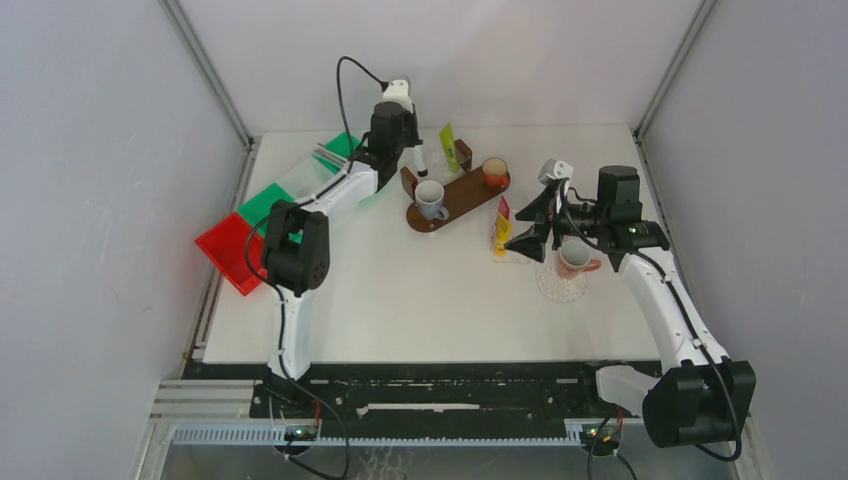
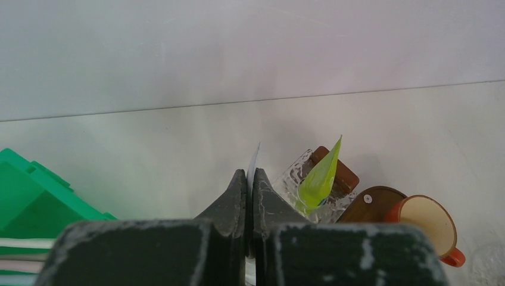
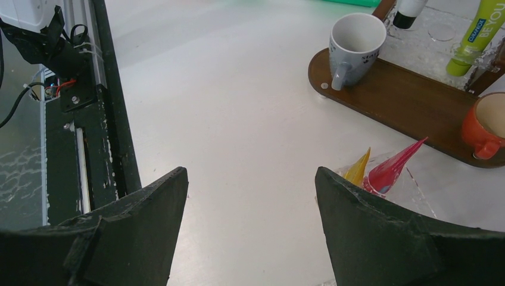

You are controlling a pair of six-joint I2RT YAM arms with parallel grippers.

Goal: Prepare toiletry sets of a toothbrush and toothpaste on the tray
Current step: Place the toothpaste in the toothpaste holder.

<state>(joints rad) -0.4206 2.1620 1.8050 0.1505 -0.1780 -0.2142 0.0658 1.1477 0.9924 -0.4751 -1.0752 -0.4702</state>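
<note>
The brown wooden tray [image 1: 467, 196] carries a grey mug [image 1: 432, 198] and an orange cup [image 1: 494, 171]; behind it is a clear holder with a green-yellow toothpaste tube [image 1: 449, 148]. My left gripper [image 1: 414, 150] hangs over the tray's back left end, shut on a white toothpaste tube that sticks out past its fingertips. To the right of the tray, my right gripper [image 1: 531, 226] stands open and empty beside a red and a yellow toothpaste tube [image 3: 390, 170] in a clear holder. In the right wrist view the grey mug [image 3: 356, 40] and orange cup [image 3: 488, 125] are ahead.
A pink mug [image 1: 574, 258] sits on a clear glass dish [image 1: 560, 284] under my right arm. Green [image 1: 300, 180] and red [image 1: 228, 250] bins line the table's left edge, the green one holding toothbrushes. Grey walls enclose the table.
</note>
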